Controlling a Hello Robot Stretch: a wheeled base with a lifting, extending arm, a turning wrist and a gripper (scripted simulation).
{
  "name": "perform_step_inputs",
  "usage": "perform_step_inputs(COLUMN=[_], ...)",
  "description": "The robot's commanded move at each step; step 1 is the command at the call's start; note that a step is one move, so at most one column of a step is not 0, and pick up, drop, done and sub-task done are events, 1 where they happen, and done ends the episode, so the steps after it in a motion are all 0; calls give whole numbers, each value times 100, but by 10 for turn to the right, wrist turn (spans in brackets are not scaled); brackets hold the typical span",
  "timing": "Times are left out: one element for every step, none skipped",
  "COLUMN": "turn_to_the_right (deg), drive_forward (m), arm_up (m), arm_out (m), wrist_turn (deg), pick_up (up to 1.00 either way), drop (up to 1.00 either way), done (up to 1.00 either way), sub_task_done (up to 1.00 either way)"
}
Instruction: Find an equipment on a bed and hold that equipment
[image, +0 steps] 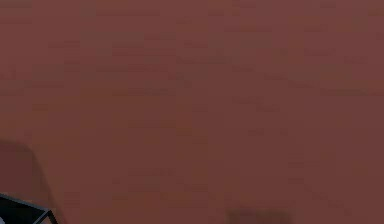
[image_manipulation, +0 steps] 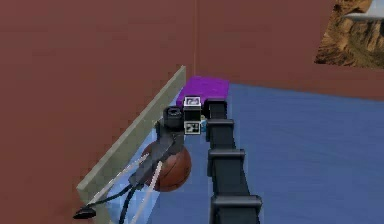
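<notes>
Pincer (image_manipulation: 118, 196) near brown ball (image_manipulation: 176, 170); whether held, cannot tell.

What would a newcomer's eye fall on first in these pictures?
The dark arm stretching over a blue bed in the arm side view, with an orange-brown ball at the gripper; whether it is held cannot be told. A purple patch lies at the bed's far end, near the reddish-brown wall.

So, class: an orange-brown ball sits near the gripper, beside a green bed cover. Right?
The bed cover is blue, not green, as the arm side view shows; the orange-brown ball is indeed near the gripper.
</notes>
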Motion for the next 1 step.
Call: perform_step_inputs(turn_to_the_right=[0], drive_forward=[0], arm_up=[0], arm_out=[0], wrist_turn=[450], pick_up=[0], drop=[0], done=[0], sub_task_done=[0])
